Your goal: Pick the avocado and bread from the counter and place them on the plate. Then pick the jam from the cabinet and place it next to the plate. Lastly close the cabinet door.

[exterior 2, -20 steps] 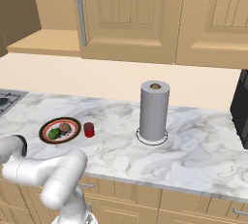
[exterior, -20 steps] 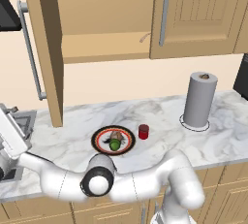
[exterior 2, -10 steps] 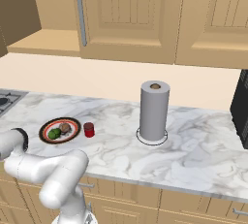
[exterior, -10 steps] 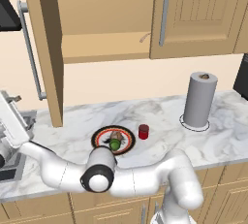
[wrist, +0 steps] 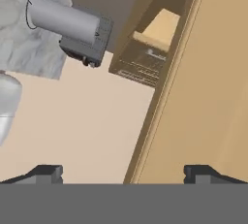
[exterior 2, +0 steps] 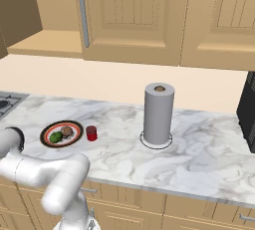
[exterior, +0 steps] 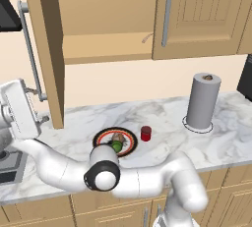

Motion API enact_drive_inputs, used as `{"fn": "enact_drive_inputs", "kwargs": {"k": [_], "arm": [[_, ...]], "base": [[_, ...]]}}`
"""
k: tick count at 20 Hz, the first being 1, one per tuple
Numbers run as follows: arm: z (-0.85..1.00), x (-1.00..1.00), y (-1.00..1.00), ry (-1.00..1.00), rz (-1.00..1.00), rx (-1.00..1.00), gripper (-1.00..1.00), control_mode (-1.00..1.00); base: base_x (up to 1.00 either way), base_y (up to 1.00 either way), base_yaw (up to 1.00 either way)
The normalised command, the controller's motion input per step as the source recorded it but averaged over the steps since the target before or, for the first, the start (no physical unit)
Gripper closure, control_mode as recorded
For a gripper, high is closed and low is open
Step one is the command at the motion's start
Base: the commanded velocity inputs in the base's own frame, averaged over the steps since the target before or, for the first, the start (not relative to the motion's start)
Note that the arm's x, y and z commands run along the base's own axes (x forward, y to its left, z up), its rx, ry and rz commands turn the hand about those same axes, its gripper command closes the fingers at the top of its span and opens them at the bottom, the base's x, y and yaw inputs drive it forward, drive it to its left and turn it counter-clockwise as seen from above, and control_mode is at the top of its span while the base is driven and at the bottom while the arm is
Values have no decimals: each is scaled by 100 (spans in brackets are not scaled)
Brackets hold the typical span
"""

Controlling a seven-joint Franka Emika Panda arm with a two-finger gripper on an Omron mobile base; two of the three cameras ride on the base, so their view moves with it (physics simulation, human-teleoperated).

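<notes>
The plate (exterior: 129,137) lies on the counter (exterior: 162,118) with the green avocado (exterior: 116,146) and the brown bread (exterior: 118,137) on it; the right base view shows the plate (exterior 2: 48,129), avocado (exterior 2: 56,137) and bread (exterior 2: 67,132) too. The dark red jam (exterior: 145,132) stands just right of the plate, also the jam (exterior 2: 91,133). The cabinet (exterior: 103,19) is open, and its cabinet door (exterior: 47,49) swings out to the left. My gripper (exterior: 39,107) hovers left of the door by the handle's (exterior: 30,49) lower end, open and empty. In the hand view the gripper (wrist: 123,174) faces the door's edge (wrist: 164,87).
A tall grey paper-towel roll (exterior: 203,100) stands on the counter's right part, seen as the roll (exterior 2: 158,114) and the roll (wrist: 63,19). A closed wall cabinet (exterior: 202,14) hangs right of the open one. A stove corner (exterior 2: 6,102) sits at the left.
My hand has risen and moved slightly right at the far left, from counter height up toward the lower end of the door's handle. The jaws stayed open. Plate, food and jam are unmoved.
</notes>
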Motion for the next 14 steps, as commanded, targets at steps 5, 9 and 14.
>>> {"fn": "enact_drive_inputs", "kwargs": {"k": [5, 9, 14], "arm": [[25, -51, -85, -14, 10, 12, -100, -100], [21, -49, -86, -14, 10, 12, -100, -100], [4, -52, -95, -14, 13, 11, -100, -100]], "base": [[0, 0, 0], [0, 0, 0], [0, 0, 0]]}}
